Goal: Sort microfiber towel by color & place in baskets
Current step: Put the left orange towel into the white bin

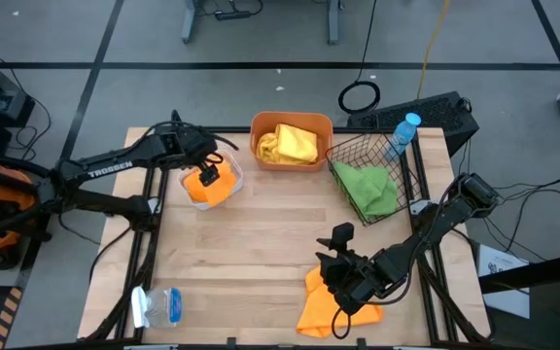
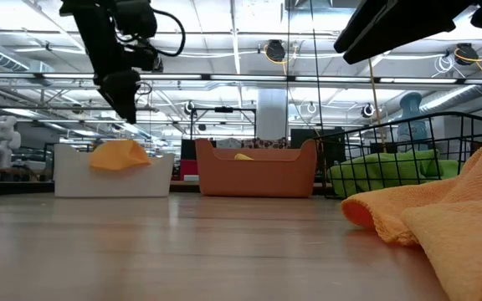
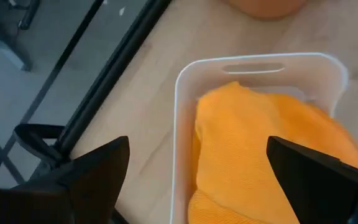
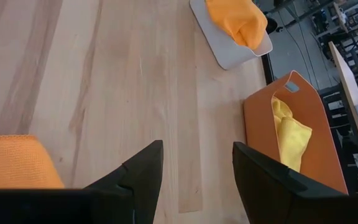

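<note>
- Left gripper (image 1: 207, 167) is spread wide, holding nothing, over the white tray (image 1: 231, 177) near the table's left-back; its orange towel (image 1: 208, 188) looks dropped, so a straight lift-off is best.
- Right gripper (image 1: 336, 272) sits half-open, empty, beside the front-edge orange towel (image 1: 331, 303), which should be pinched mid-fold.

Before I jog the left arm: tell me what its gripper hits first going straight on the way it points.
Most likely the orange towel in the white tray: the open left gripper hovers right over it, though the gap is unclear.
</note>
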Available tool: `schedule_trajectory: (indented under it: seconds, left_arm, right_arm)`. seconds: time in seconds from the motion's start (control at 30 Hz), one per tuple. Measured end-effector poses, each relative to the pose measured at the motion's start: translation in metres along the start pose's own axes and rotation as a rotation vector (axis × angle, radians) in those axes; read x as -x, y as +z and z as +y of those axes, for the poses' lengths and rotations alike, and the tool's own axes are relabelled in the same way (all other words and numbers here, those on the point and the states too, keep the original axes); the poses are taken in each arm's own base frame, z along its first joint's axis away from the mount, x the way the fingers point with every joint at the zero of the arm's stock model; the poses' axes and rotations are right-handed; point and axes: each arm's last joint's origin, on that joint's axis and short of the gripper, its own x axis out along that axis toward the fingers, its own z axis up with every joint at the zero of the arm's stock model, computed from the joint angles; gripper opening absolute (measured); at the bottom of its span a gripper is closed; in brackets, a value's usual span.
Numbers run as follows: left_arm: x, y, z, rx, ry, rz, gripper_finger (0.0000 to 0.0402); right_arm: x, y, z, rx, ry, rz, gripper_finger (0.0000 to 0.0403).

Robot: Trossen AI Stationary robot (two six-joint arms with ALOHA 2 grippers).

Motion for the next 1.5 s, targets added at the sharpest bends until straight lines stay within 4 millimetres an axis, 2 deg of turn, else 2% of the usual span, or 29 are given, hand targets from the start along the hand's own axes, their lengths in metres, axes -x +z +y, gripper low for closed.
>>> schedule_trajectory:
  seconds: [0.07, 0.17, 0.3, 0.43, 0.53, 0.63, 0.77, 1.0, 1.3, 1.4, 1.5]
  left_arm:
    - [0.003, 0.000, -0.003, -0.006, -0.053, -0.006, 0.0383]
    - [0.008, -0.002, -0.015, -0.031, -0.247, -0.005, 0.0379]
    - [0.013, -0.003, -0.039, -0.083, -0.345, 0.000, 0.0339]
    - [0.008, -0.007, -0.056, -0.146, -0.287, 0.074, 0.0266]
    - [-0.006, -0.009, -0.061, -0.155, -0.177, 0.117, 0.0204]
    - [-0.023, -0.012, -0.060, -0.168, -0.076, 0.178, 0.0156]
    - [-0.044, -0.014, -0.053, -0.152, -0.014, 0.214, 0.0118]
    - [-0.052, -0.009, -0.033, -0.083, 0.111, 0.194, 0.0096]
    - [-0.067, -0.021, -0.035, -0.069, -0.142, 0.263, 0.0095]
    - [-0.066, -0.023, -0.037, -0.082, -0.143, 0.271, 0.0095]
    - [-0.056, -0.023, -0.036, -0.097, -0.137, 0.284, 0.0095]
  right_arm:
    - [0.000, 0.000, 0.000, 0.000, 0.000, 0.000, 0.0183]
    - [0.000, 0.000, 0.000, -0.001, 0.000, 0.000, 0.0183]
    - [0.000, 0.000, 0.000, -0.002, 0.000, 0.001, 0.0183]
    - [0.000, 0.000, 0.000, 0.001, 0.000, 0.000, 0.0183]
    - [0.000, 0.000, 0.000, 0.003, 0.000, 0.000, 0.0183]
    - [0.000, 0.000, 0.000, 0.004, 0.000, 0.001, 0.0183]
    - [0.000, -0.001, 0.000, 0.011, -0.003, 0.009, 0.0183]
    - [0.000, -0.002, -0.001, 0.019, -0.006, 0.016, 0.0183]
    - [-0.003, -0.002, -0.003, 0.008, -0.011, 0.021, 0.0183]
    - [-0.002, -0.002, -0.002, 0.008, -0.010, 0.021, 0.0183]
    - [-0.002, -0.002, -0.002, 0.009, -0.010, 0.021, 0.0183]
